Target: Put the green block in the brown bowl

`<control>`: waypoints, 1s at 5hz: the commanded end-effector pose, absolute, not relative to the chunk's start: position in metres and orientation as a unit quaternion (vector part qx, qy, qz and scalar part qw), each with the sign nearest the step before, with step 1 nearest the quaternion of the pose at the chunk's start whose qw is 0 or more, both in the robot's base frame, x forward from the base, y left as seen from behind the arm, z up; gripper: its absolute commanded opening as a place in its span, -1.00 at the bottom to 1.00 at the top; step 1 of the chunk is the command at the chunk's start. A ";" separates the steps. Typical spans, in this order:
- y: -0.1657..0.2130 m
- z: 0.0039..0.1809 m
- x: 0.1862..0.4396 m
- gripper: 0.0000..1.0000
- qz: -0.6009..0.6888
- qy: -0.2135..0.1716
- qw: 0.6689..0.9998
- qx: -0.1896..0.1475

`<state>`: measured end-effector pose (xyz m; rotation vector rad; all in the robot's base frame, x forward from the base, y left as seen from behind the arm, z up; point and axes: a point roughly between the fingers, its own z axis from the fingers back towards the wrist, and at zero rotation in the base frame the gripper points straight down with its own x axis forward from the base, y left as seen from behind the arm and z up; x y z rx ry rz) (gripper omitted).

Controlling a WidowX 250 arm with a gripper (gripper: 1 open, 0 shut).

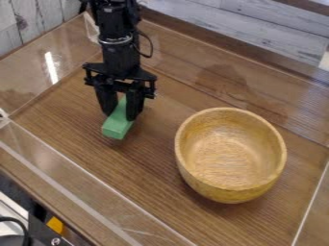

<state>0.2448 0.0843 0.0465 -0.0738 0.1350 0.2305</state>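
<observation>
**Camera setup — single fixed view**

One camera only, so no overlap to report. It sits high off the table's (77,183) near edge, angled down and across the wooden top toward the pale plank wall (257,29) behind. Medium range — the arm's (115,38) lower section and most of the tabletop are in frame; the arm's upper part is cropped at the top edge.
</observation>
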 end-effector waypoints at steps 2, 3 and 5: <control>0.088 0.060 0.251 -1.00 0.120 0.034 0.992 -0.029; 0.089 0.060 0.251 -1.00 0.121 0.033 0.992 -0.030; 0.090 0.059 0.252 -1.00 0.123 0.031 0.991 -0.031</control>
